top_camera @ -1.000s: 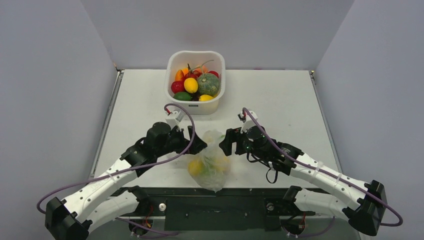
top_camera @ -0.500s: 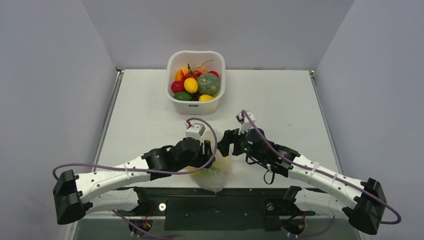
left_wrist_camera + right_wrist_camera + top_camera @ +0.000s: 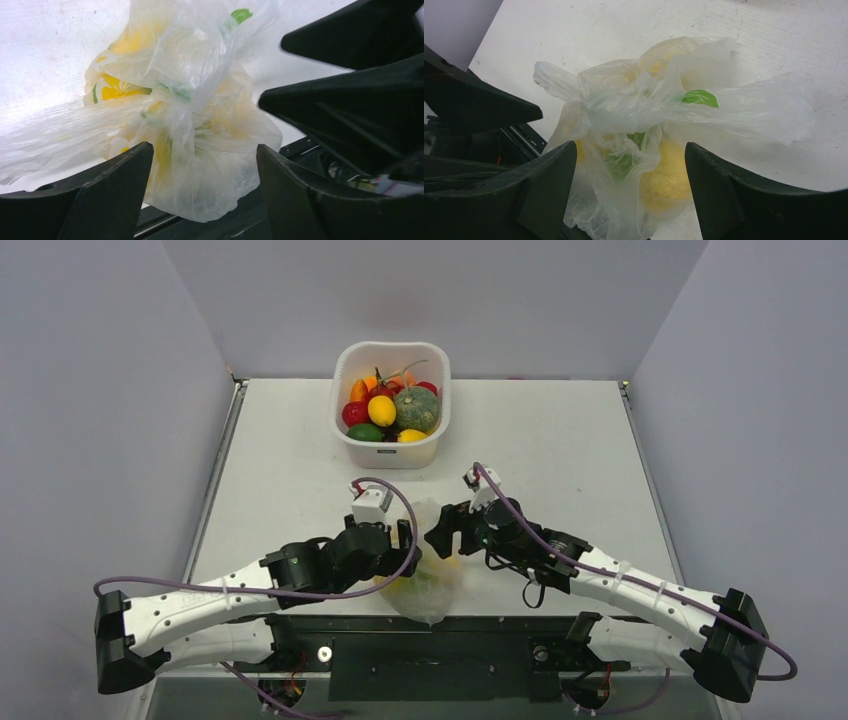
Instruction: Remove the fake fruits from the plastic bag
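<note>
The plastic bag, fake fruits inside, lies at six o'clock on the worktop, flanked by the left tool at nine and right tool at three, both spread, seemingly to part its film.

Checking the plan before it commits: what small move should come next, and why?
Probably close the left gripper on the bunched film of the plastic bag. It and the right gripper stand open on either side of the bag, and the fake fruits sit inside it, so nothing is gripped yet.
</note>
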Controlling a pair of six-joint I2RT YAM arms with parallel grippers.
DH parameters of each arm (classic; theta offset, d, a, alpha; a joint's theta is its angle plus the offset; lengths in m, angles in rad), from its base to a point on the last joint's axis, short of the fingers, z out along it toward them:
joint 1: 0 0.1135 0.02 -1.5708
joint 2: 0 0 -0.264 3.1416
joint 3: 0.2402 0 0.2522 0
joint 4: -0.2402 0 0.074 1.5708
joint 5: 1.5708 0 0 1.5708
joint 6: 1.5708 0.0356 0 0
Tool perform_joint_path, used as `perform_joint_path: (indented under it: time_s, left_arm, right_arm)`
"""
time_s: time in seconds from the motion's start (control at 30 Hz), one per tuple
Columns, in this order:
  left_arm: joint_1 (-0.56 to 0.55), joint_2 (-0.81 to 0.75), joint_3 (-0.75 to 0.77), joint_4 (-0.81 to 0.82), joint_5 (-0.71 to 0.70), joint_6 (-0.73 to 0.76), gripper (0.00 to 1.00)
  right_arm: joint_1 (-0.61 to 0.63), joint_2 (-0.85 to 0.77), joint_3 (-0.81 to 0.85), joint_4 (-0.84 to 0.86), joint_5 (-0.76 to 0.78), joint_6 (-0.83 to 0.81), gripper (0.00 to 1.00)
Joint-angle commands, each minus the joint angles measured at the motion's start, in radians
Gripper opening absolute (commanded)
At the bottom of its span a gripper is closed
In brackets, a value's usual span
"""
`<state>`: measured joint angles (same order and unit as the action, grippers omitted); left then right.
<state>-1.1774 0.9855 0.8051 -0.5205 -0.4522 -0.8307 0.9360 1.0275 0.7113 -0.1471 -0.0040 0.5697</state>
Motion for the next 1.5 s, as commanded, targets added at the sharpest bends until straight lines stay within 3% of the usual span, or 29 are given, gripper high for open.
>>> perform_joint_path:
  time_s: [0.0,0.17,0.3,0.37,0.4,0.47,0.5,0.53,0.6,0.8,0.97,1.1,1.13,1.2,1.47]
  left_arm:
    - [0.007,-0.089,-0.008,0.031,-0.048,-0.015,0.76]
    - [0.04,-0.037,-0.052,0.119,0.029,-0.001,0.79]
    - [0.042,0.044,-0.05,0.123,0.031,-0.005,0.72]
    - [0.043,0.065,-0.05,0.133,0.041,-0.006,0.61]
    - [0.043,0.067,-0.054,0.145,0.046,-0.008,0.49]
    - [0.044,0.065,-0.068,0.18,0.066,-0.007,0.34]
    - [0.044,0.059,-0.078,0.192,0.079,-0.006,0.3]
    - [0.044,0.056,-0.084,0.214,0.084,-0.006,0.16]
    - [0.045,0.045,-0.094,0.225,0.087,-0.006,0.0]
    - [0.045,0.029,-0.099,0.238,0.085,0.005,0.0]
    - [0.045,0.023,-0.102,0.232,0.087,0.006,0.0]
    - [0.045,0.013,-0.103,0.222,0.085,0.009,0.0]
    - [0.045,0.009,-0.103,0.218,0.082,0.009,0.0]
    - [0.045,0.003,-0.103,0.203,0.074,0.004,0.0]
    - [0.05,-0.078,-0.126,0.04,-0.026,-0.059,0.0]
  right_arm:
    - [0.029,0.039,0.039,0.062,-0.009,0.023,0.74]
    - [0.039,0.083,0.069,0.042,0.077,0.054,0.74]
    - [0.048,0.128,0.1,0.015,0.131,0.107,0.74]
    - [0.057,0.149,0.109,0.007,0.157,0.134,0.73]
    - [0.065,0.151,0.111,0.008,0.167,0.15,0.73]
    - [0.08,0.156,0.114,0.015,0.195,0.165,0.73]
    - [0.087,0.164,0.119,0.018,0.21,0.166,0.73]
    - [0.101,0.169,0.122,0.02,0.217,0.168,0.73]
    - [0.119,0.192,0.135,0.02,0.227,0.171,0.72]
    - [0.16,0.252,0.153,0.022,0.303,0.176,0.62]
    - [0.16,0.264,0.166,-0.003,0.404,0.173,0.48]
    - [0.148,0.278,0.175,-0.005,0.453,0.157,0.24]
    - [0.141,0.284,0.177,-0.006,0.469,0.158,0.12]
    - [0.106,0.28,0.168,-0.007,0.483,0.165,0.0]
    - [-0.162,0.141,0.104,-0.007,0.394,0.09,0.0]
